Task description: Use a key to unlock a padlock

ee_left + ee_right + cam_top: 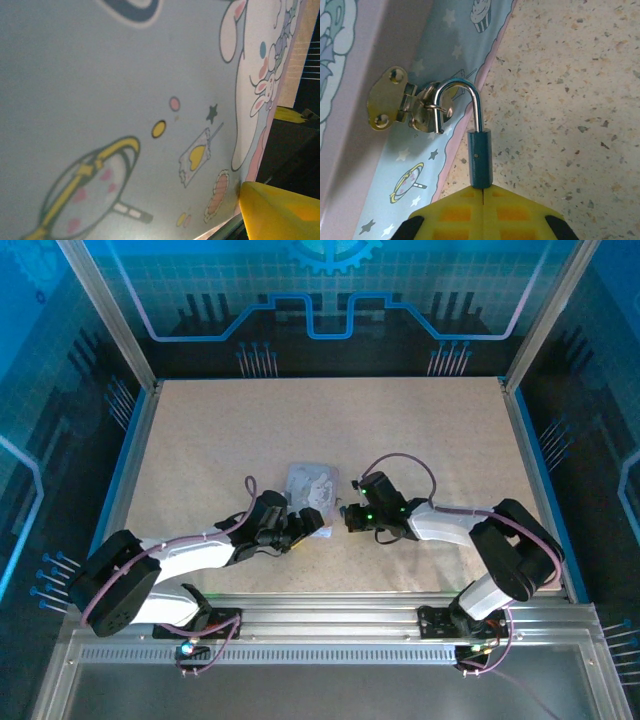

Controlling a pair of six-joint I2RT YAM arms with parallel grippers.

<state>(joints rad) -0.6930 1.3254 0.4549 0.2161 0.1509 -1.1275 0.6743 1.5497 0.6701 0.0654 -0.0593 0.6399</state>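
Tightly, right gripper (483, 192) around padlock (480, 157) on tin (380, 40) hasp (402, 102); hold of left gripper (303, 525) unclear.

No words or numbers to read anywhere here. The lilac tin (100, 75) carries only cartoon pictures, a rabbit, stars, a cupcake, with no lettering. Nothing legible on the padlock (480, 157) against it either.

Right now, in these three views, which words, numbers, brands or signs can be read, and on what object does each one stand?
No text can be read anywhere.
On the tin: cartoon pictures alone, a white rabbit, stars, a cupcake; no letters.
On the padlock: blue body, steel shackle, no brand or number visible.
On the back wall: a gear symbol and circuit lines, no words.
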